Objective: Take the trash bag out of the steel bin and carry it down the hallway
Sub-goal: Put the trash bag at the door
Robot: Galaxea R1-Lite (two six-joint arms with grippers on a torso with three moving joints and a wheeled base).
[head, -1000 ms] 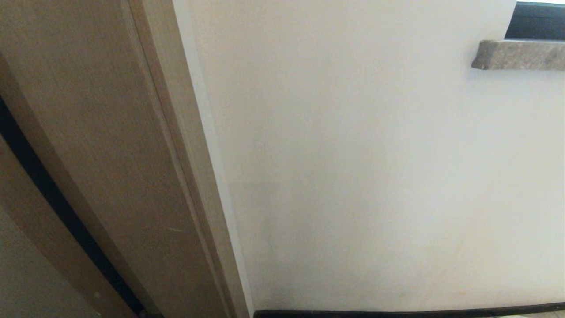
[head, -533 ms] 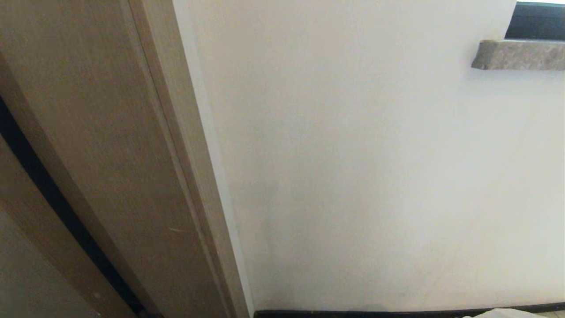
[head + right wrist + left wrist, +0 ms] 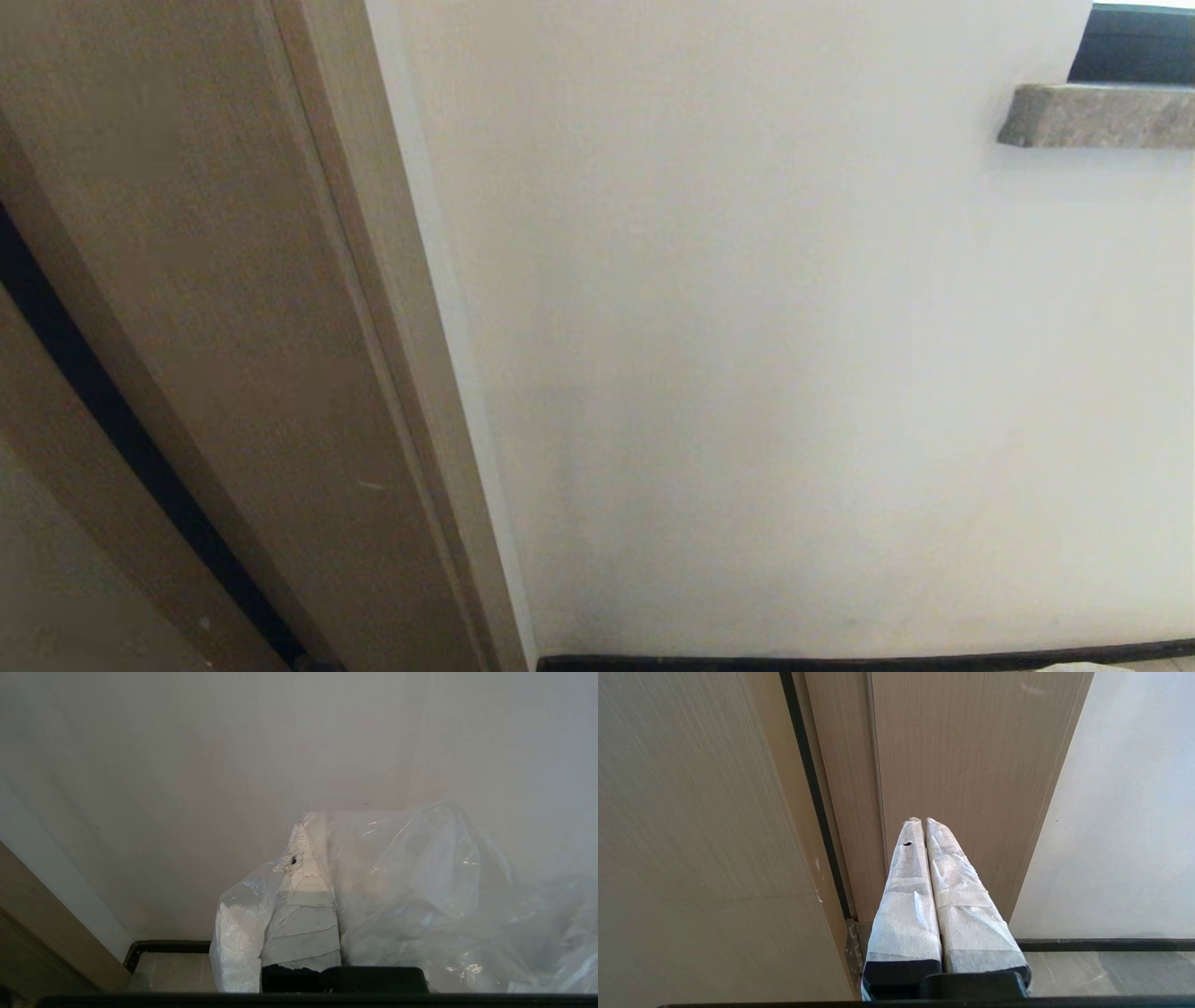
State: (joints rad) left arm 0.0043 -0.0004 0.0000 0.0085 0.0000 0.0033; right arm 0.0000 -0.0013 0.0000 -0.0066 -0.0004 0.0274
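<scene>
The right gripper (image 3: 317, 858) has its taped fingers pinched tight on the trash bag (image 3: 420, 891), the film draped over and around them so that the bag hangs from the pinch; that grip suits carrying, since a thin sack is best held by a gathered fold rather than by its body. The bag is clear, greyish, wrinkled plastic with bright glints along its creases, billowing from the fingers out toward 3 o'clock in the right wrist view, and a pale sliver at 5 o'clock on the lower edge of the head view may be its top. The steel bin shows in no view, so the bag appears to be out of it already. The left gripper (image 3: 922, 822) has its two white-wrapped fingers pressed together with nothing between them, pointing at a tan wooden door frame (image 3: 962, 765) with fine straight grain; it looks idle, kept out of the way. In the head view, the smooth matte white wall (image 3: 794, 373) fills the middle, with the black baseboard (image 3: 840, 661) at 6 o'clock and a rough stone sill (image 3: 1097, 115) at 2 o'clock. By my judgement the robot stands facing the wall in the hallway, carrying underway.
</scene>
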